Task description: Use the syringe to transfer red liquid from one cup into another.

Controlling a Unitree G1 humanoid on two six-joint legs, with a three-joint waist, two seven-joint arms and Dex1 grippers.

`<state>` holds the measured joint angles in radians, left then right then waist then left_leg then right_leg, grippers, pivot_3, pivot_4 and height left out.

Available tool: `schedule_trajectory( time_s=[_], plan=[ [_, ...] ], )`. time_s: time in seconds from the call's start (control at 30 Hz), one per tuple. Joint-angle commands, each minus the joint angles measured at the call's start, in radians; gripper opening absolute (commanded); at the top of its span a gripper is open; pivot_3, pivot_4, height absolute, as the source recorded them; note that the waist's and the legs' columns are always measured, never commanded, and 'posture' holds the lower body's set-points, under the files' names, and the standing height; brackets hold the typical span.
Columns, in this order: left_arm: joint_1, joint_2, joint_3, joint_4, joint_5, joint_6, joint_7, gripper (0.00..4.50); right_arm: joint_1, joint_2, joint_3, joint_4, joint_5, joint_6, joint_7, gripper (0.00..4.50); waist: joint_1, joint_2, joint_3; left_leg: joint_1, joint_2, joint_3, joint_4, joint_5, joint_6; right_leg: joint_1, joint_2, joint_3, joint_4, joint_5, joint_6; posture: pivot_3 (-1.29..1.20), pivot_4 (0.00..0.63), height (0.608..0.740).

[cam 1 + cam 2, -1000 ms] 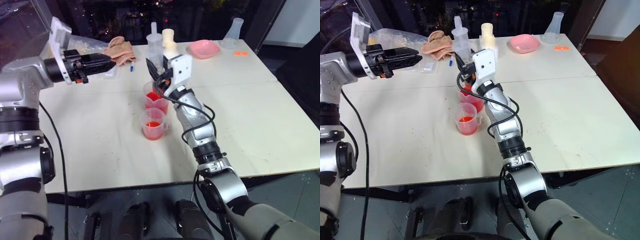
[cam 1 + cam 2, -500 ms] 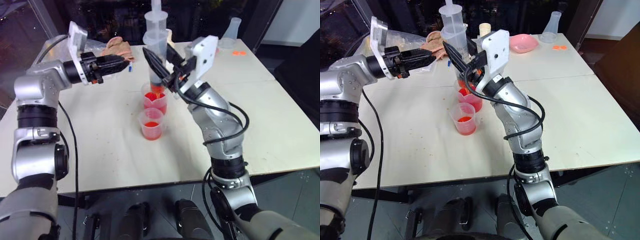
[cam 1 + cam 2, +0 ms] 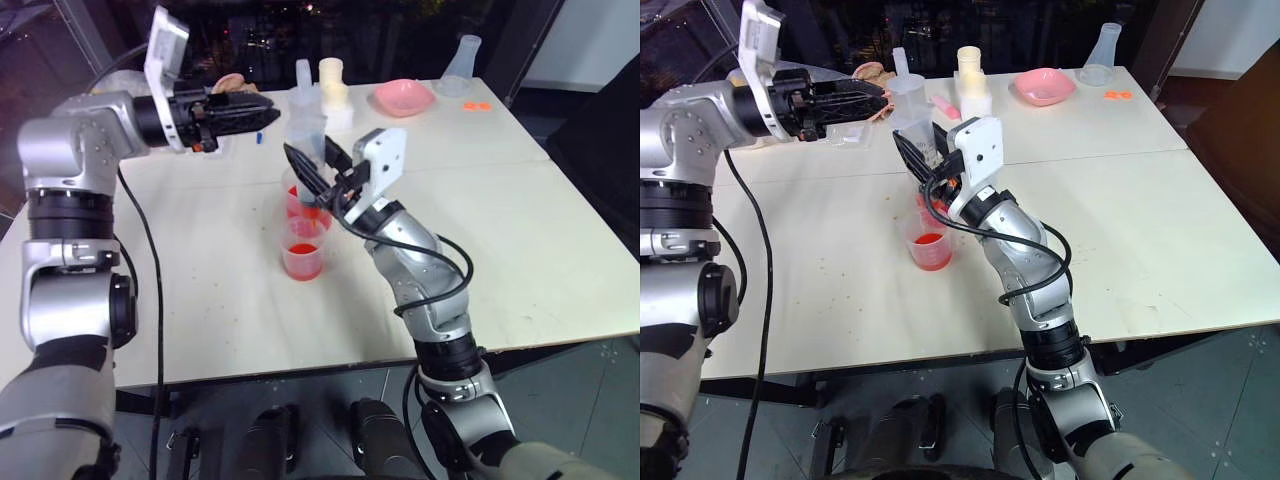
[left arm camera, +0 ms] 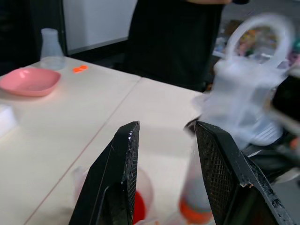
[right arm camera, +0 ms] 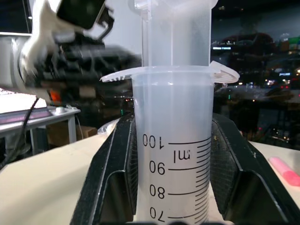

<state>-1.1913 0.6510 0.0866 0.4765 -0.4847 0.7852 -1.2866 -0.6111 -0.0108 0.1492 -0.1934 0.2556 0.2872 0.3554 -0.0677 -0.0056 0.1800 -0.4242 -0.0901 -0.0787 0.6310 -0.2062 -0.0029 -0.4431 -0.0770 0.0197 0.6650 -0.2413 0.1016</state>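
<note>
At 10 o'clock of the cups: left gripper [image 3: 262,112] level, fingers spread, empty, likely lined up for the plunger | centre: syringe [image 3: 305,135] upright, tip over near cup | 4 o'clock: right gripper [image 3: 318,170] clenched on its barrel, steadying it.

The left gripper [image 3: 262,112] is held level and pointed toward the right arm, its jaws parted and empty. The right gripper [image 3: 312,170] is angled upward, its jaws clamped on the large clear plastic syringe [image 5: 172,140] with black graduation marks.
</note>
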Motion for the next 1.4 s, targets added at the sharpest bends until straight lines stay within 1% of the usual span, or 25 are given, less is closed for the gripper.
schedule_trajectory(
  time_s=[0.03,0.4,0.53,0.83,1.0,1.17,1.37,1.4],
  plan=[
    [-0.034,0.027,0.040,-0.031,-0.052,0.049,-0.005,1.97,0.000,0.006,0.014,-0.015,-0.012,-0.052,0.013,1.39,0.000,0.000,0.000,0.000,0.000,0.000,0.000,0.000,0.000,0.000,0.000,0.000,0.000,0.000,0.000,0.00,0.150,0.740],
    [-0.068,0.077,0.062,-0.051,-0.144,0.142,-0.045,1.97,0.017,0.005,0.029,0.019,-0.032,-0.086,0.033,1.39,0.001,0.000,0.000,0.000,0.000,0.000,0.000,0.000,0.000,0.000,0.000,0.000,0.000,0.000,0.000,0.00,0.150,0.740],
    [-0.063,0.091,0.032,-0.073,-0.136,0.121,-0.069,1.97,0.021,0.004,0.033,0.024,-0.038,-0.091,0.038,1.39,0.000,0.000,0.000,0.000,0.000,0.000,0.000,0.000,0.000,0.000,0.000,0.000,0.000,0.000,0.000,0.00,0.150,0.740],
    [-0.070,0.045,-0.026,-0.056,-0.097,0.058,-0.079,1.97,0.007,0.006,0.026,0.017,-0.033,-0.080,0.043,1.39,0.005,0.000,0.000,0.000,0.000,0.000,0.000,0.000,0.000,0.000,0.000,0.000,0.000,0.000,0.000,0.00,0.150,0.740],
    [-0.087,0.013,-0.048,0.000,-0.070,0.010,-0.083,1.97,-0.001,0.004,0.024,0.011,-0.033,-0.075,0.043,1.39,0.004,0.000,0.000,0.000,0.000,0.000,0.000,0.000,0.000,0.000,0.000,0.000,0.000,0.000,0.000,0.00,0.150,0.740],
    [-0.127,-0.042,-0.058,0.073,-0.051,-0.034,-0.083,1.97,-0.002,0.001,0.027,0.008,-0.038,-0.075,0.044,1.39,0.010,0.000,0.000,0.000,0.000,0.000,0.000,0.000,0.000,0.000,0.000,0.000,-0.001,0.000,0.000,0.00,0.150,0.740],
    [-0.145,-0.071,-0.064,0.112,-0.035,-0.056,-0.103,1.97,-0.002,0.001,0.029,0.007,-0.044,-0.072,0.043,1.39,0.008,0.000,0.000,0.000,0.000,0.000,0.000,0.000,0.000,0.000,0.000,0.000,-0.001,0.000,0.000,0.00,0.150,0.740],
    [-0.143,-0.078,-0.068,0.116,-0.031,-0.060,-0.104,1.71,-0.002,0.000,0.028,0.008,-0.044,-0.073,0.044,1.39,0.008,0.000,0.000,0.000,0.000,0.000,0.000,0.000,0.000,0.000,0.000,0.000,-0.001,0.000,0.000,0.00,0.150,0.740]
  ],
)
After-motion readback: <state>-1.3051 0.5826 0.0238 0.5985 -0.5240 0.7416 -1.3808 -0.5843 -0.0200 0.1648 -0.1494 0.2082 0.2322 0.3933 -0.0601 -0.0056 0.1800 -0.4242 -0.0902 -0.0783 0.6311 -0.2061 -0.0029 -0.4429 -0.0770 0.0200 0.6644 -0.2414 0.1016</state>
